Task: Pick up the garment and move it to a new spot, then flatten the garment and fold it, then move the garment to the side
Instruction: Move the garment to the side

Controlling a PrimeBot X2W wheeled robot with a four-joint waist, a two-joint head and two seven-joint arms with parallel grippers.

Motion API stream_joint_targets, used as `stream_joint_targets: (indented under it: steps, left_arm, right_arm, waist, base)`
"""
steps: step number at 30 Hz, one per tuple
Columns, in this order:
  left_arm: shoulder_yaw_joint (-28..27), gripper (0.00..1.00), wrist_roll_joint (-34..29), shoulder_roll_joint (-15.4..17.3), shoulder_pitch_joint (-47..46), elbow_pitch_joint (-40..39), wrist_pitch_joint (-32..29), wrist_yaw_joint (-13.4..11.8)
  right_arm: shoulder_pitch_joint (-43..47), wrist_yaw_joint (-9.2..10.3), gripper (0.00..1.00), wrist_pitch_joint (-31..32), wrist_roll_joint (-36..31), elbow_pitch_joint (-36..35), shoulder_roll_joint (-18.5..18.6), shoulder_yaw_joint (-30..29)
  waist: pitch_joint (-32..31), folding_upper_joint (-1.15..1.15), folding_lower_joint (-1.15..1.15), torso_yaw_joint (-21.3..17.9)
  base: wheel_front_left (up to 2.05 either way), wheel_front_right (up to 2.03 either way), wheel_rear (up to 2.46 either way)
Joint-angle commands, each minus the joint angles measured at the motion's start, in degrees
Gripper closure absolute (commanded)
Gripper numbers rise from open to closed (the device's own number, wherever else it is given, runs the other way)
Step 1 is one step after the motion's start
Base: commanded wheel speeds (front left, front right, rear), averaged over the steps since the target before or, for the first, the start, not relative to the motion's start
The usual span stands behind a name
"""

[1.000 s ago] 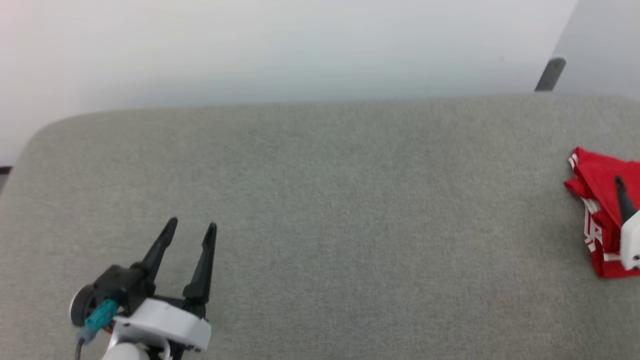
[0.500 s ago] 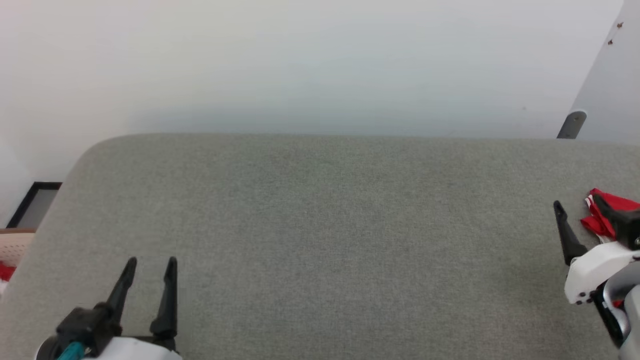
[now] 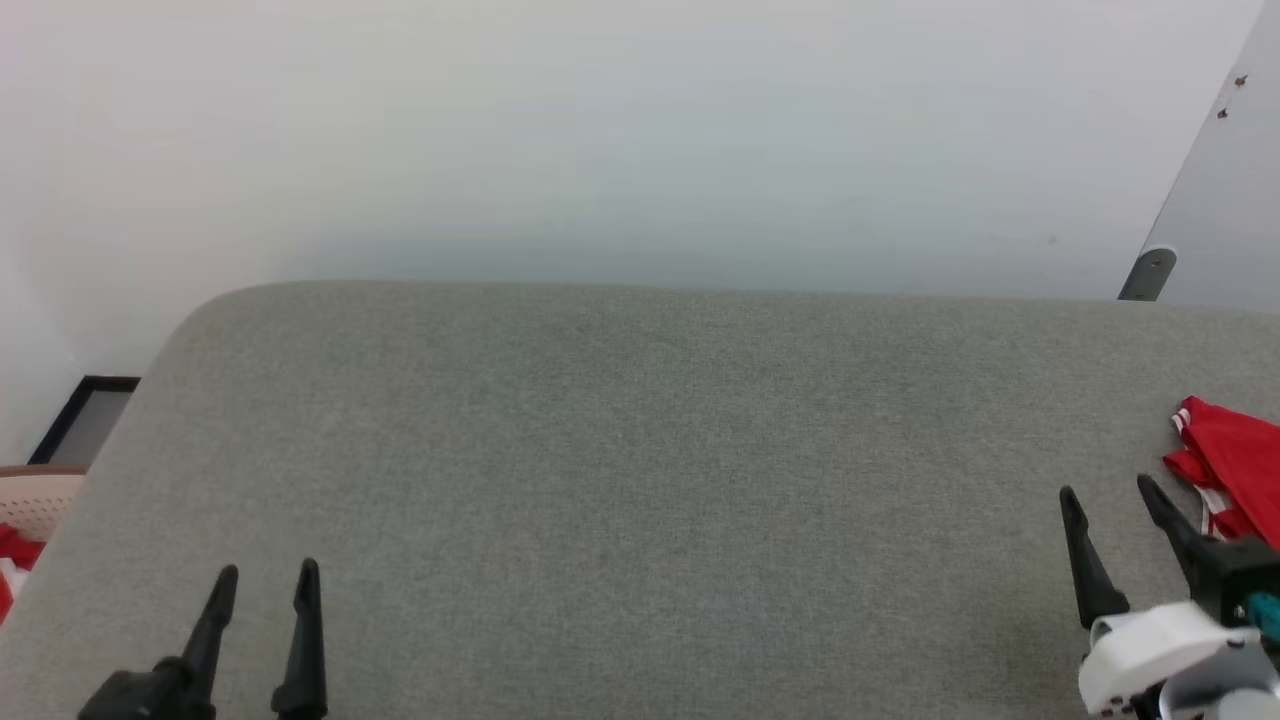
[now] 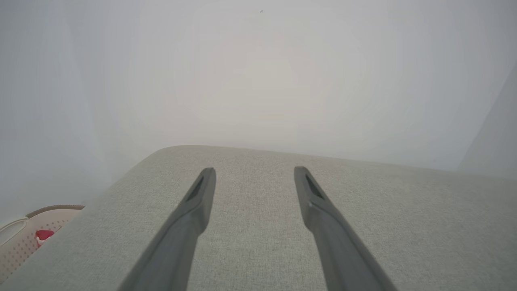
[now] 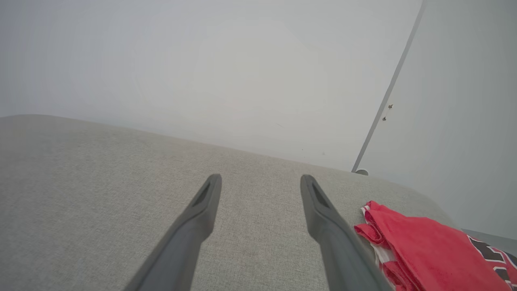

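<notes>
The garment (image 3: 1236,462) is a red shirt with white striped trim, lying folded at the right edge of the grey padded surface (image 3: 640,480). In the right wrist view the garment (image 5: 424,246) lies just right of my fingers, with black lettering at its lower right. My right gripper (image 3: 1108,492) stands open just left of the garment, apart from it, nothing between its fingers. Over the near left of the surface my left gripper (image 3: 266,572) is open and empty. The left gripper (image 4: 254,171) and the right gripper (image 5: 260,179) each point toward the far wall.
A pale perforated basket (image 3: 30,500) with red cloth inside sits off the surface's left edge, also the basket (image 4: 28,234) in the left wrist view. A white wall runs behind the surface. A grey panel (image 3: 1215,190) with a doorstop stands at the far right.
The head camera has tilted up and swung, so the whole picture shifted. My right gripper has drawn back off the garment to its left; the garment stays lying at the right edge.
</notes>
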State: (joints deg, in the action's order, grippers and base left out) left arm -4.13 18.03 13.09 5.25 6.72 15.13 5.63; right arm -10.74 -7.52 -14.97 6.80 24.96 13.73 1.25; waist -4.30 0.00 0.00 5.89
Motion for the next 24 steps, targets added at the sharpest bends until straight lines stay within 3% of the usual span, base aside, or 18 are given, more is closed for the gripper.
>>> stream_joint_targets:
  steps: [1, 15, 24]
  left_arm:
    - [-0.3, 0.0, -0.5, -0.3, 1.0, 0.0, 0.0, 0.5]
    - [-1.1, 0.0, -0.3, -0.7, 3.4, 0.9, 0.0, 1.7]
    - [-0.9, 0.0, 0.0, -0.5, 3.7, 1.8, 0.0, 1.8]
  right_arm:
    - [2.0, 0.07, 0.0, -0.2, -0.1, -1.3, -0.9, -0.9]
    - [13.0, 0.07, 0.0, -0.3, -1.8, -9.0, -7.2, -5.6]
    - [18.0, 0.07, 0.0, -0.3, -3.1, -13.2, -9.9, -5.6]
  waist:
    - [-0.1, 0.0, 0.0, 0.0]
    - [-0.7, 0.0, 0.0, 0.5]
    - [-1.0, 0.0, 0.0, 0.4]
  base:
    - [0.0, 0.0, 0.0]
    - [0.0, 0.0, 0.0]
    - [0.0, 0.0, 0.0]
